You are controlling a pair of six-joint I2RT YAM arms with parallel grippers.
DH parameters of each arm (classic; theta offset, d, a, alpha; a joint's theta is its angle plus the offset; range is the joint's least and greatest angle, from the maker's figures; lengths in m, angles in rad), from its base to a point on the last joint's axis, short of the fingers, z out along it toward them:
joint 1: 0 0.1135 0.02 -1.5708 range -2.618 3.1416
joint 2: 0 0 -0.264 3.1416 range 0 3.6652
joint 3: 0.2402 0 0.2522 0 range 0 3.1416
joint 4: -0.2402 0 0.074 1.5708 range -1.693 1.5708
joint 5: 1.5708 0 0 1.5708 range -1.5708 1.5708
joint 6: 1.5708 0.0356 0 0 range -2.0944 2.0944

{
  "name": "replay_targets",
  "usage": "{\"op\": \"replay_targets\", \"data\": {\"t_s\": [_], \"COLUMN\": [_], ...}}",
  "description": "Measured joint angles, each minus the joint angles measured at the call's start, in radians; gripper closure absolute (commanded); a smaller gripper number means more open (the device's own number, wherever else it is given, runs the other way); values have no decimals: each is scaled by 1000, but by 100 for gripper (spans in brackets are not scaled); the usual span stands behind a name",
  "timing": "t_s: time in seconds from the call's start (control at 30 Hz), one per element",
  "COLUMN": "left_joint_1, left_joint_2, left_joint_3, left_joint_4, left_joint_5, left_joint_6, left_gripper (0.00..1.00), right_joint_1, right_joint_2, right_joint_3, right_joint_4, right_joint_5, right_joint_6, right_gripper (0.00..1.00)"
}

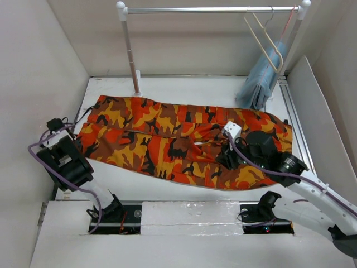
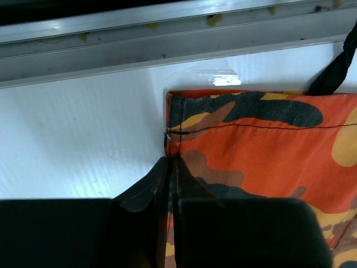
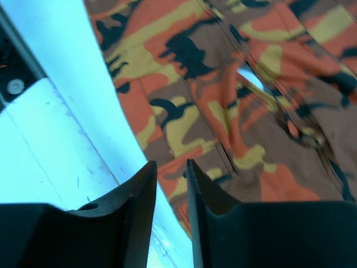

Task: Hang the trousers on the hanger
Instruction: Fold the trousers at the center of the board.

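Now, grasping step: left gripper (image 2: 170,166) pinches the trousers (image 1: 178,139) hem; right gripper (image 3: 172,170) hovers slightly open. Next, I think, close the right gripper.

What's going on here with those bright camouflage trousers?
Two robot arms are working on the trousers, which lie spread flat on the white table. The left gripper appears pinched on a leg hem corner. The right gripper hovers, fingers barely apart, over their middle. The cream hanger hangs on the rail, not yet used.
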Motion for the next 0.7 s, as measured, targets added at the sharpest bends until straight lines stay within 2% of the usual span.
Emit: {"op": "replay_targets", "data": {"t_s": [0.03, 0.13, 0.23, 0.33, 0.47, 0.6, 0.7], "left_joint_1": [0, -7, -35, -95, -168, -223, -284], "left_joint_2": [0, -8, -68, -229, -549, -700, -731], "left_joint_3": [0, -8, -58, -107, -135, -156, -158], "left_joint_4": [7, 33, 54, 56, 71, 69, 51], "left_joint_5": [8, 43, 71, 101, 129, 126, 153], "left_joint_6": [-1, -1, -10, -25, -52, -77, -105], "left_gripper": [100, 100, 100, 100, 100, 100, 100], "right_joint_1": [-2, -40, -140, -277, -450, -639, -731], "right_joint_2": [-13, -47, -50, -48, -94, -122, -75], "right_joint_3": [-3, -24, -50, -103, -183, -203, -193], "right_joint_4": [-19, -81, -172, -239, -312, -372, -413], "right_joint_5": [24, 100, 176, 221, 234, 250, 284], "right_joint_6": [16, 82, 170, 253, 352, 427, 489], "right_gripper": [56, 45, 39, 40, 39, 40, 42]}}
